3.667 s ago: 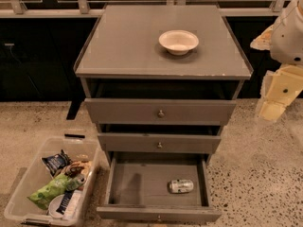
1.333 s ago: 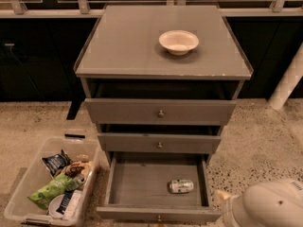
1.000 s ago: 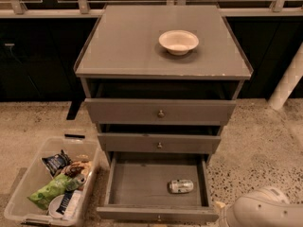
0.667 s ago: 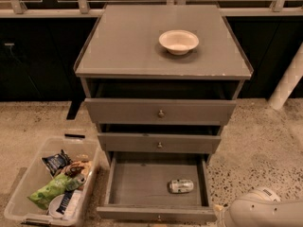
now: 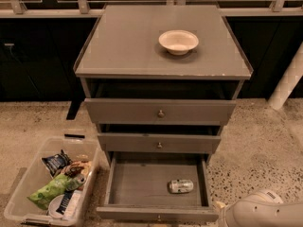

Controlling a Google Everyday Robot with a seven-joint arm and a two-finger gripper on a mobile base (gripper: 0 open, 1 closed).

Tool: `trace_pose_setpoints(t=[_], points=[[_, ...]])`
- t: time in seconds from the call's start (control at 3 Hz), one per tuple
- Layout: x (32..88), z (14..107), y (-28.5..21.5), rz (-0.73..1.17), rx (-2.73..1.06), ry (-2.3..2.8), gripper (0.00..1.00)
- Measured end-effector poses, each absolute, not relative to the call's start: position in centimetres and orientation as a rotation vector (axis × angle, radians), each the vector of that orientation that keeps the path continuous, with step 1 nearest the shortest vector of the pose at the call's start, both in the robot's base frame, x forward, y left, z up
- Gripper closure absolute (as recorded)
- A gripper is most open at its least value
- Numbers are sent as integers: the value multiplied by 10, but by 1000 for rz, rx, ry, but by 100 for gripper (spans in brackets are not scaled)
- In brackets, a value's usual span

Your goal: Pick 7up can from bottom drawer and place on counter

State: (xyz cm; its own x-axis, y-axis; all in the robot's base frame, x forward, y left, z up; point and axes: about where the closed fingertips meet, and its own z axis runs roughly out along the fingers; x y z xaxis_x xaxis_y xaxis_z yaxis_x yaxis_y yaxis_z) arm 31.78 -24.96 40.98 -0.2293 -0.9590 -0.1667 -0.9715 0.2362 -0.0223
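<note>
Lower right, pincer; one 7up can

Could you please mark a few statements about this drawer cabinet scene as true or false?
1. The 7up can lies on its side in the bottom drawer. True.
2. The bowl sits in a drawer. False: it stands on the counter.
3. A clear bin of snack bags stands left of the bottom drawer. True.
4. The gripper holds the can. False: the gripper is open and partly in view at the lower right, apart from the can.
</note>
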Motion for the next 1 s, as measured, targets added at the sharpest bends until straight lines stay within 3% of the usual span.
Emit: trace_pose_setpoints(t=[0.67,1.0], points=[[439,432,-251,-75,-1798,2249,0],[497,428,-227,-70,-1867,2210,0]])
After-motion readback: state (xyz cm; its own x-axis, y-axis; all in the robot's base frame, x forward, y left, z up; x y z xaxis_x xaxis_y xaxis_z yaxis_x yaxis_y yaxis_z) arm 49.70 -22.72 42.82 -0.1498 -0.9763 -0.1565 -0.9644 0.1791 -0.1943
